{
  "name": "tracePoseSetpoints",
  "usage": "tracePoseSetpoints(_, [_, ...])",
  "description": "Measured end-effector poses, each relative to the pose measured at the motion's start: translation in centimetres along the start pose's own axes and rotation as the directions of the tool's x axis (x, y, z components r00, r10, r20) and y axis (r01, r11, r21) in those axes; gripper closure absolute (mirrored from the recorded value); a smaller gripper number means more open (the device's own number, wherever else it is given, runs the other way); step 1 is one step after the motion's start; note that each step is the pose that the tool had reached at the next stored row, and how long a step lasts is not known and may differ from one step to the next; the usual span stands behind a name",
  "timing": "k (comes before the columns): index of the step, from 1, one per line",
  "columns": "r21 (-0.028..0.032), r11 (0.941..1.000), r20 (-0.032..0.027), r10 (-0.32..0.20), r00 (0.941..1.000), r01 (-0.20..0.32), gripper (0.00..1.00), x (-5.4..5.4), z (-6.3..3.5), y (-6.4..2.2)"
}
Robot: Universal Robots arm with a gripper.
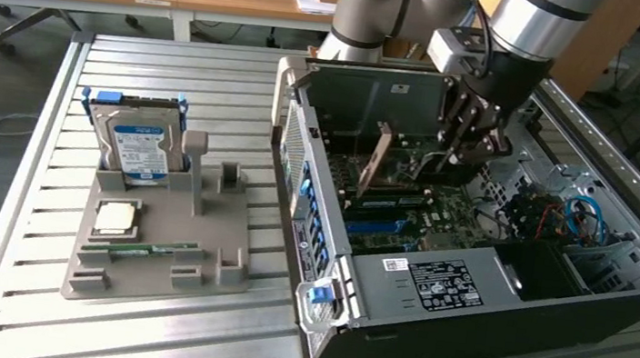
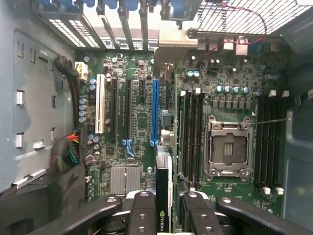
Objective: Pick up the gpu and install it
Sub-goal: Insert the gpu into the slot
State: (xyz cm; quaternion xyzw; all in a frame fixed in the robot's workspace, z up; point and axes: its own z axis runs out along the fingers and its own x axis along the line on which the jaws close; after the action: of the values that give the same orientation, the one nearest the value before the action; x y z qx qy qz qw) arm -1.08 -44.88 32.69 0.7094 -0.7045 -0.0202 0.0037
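The gpu [image 2: 163, 171] shows edge-on in the wrist view as a thin dark slab with a logo on its edge, its metal bracket [image 2: 172, 41] reaching toward the case's rear slots. My gripper [image 2: 164, 218] is shut on it, one black finger on each side. The card hangs over the motherboard, parallel to the long blue slot [image 2: 155, 112] and just beside it. In the exterior view my gripper [image 1: 454, 163] reaches down into the open computer case [image 1: 441, 285], and the gpu's tan face [image 1: 379, 161] stands upright inside.
On the exterior view's left a grey holder [image 1: 195, 246] carries a silver hard drive [image 1: 135, 143], a processor chip [image 1: 116, 218] and a green memory stick [image 1: 140, 248]. Inside the case are the processor socket [image 2: 227, 147], memory slots [image 2: 191, 142] and blue cables [image 1: 581, 218].
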Motion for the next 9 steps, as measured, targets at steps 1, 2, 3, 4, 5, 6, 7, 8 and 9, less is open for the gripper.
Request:
tracePoseSetpoints(1, [0.0,1.0,0.0,0.0,1.0,0.0,0.74,0.0,0.12,0.0])
tracePoseSetpoints(2, [0.0,1.0,0.0,0.0,1.0,0.0,0.74,0.0,0.23,-0.01])
tracePoseSetpoints(3, [0.0,1.0,0.0,0.0,1.0,0.0,0.74,0.01,0.35,-0.01])
tracePoseSetpoints(4, [0.0,1.0,0.0,0.0,1.0,0.0,0.74,0.01,0.47,-0.01])
tracePoseSetpoints(5, [0.0,1.0,0.0,0.0,1.0,0.0,0.74,0.01,0.6,-0.02])
tracePoseSetpoints(6, [0.0,1.0,0.0001,0.0,1.0,0.0,0.74,0.01,0.72,-0.02])
tracePoseSetpoints(7, [0.0,1.0,0.0,0.0,1.0,0.0,0.74,0.02,0.83,-0.03])
tracePoseSetpoints(8, [0.0,1.0,0.0,0.0,1.0,0.0,0.74,0.02,0.95,-0.03])
tracePoseSetpoints(9, [0.0,1.0,0.0,0.0,1.0,0.0,0.74,0.02,1.07,-0.03])
